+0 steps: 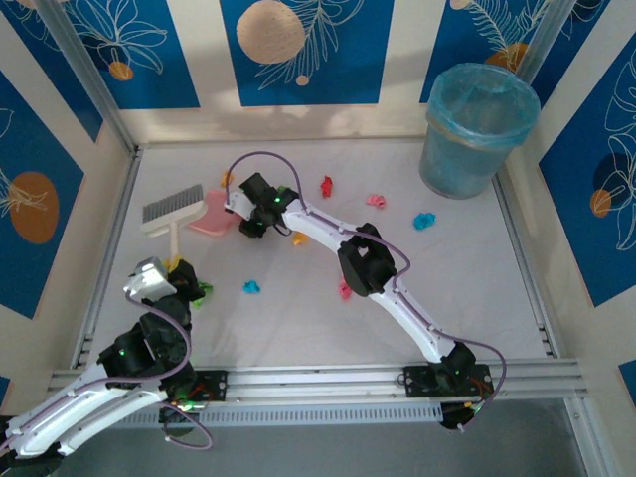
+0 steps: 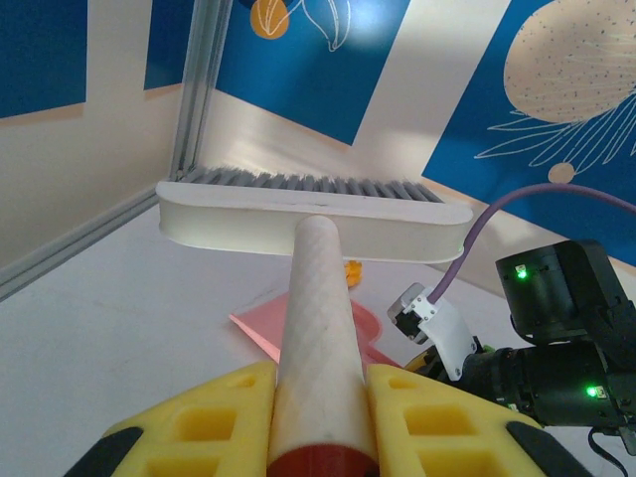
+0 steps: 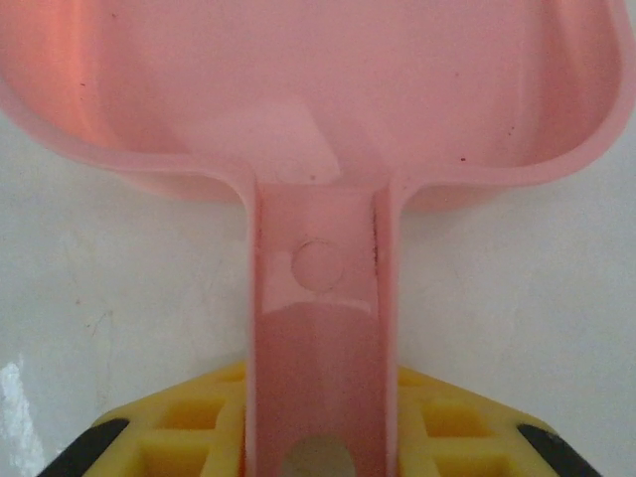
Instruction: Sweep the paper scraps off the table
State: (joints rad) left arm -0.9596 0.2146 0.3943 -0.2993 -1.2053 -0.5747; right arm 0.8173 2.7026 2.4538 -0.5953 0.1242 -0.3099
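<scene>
1. My left gripper, lower centre: clamped on the handle of a cream plastic brush.
2. My right gripper, lower centre: grasping the handle of a flat pink plastic dustpan.

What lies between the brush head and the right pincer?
The pink dustpan, seen in the top view, its handle in the right pincer.

Scattered loose, well apart, on flat white bench: crumpled red scrap, pink scrap, cyan scrap far, centre-right; second cyan scrap, green scrap nearer left.
</scene>
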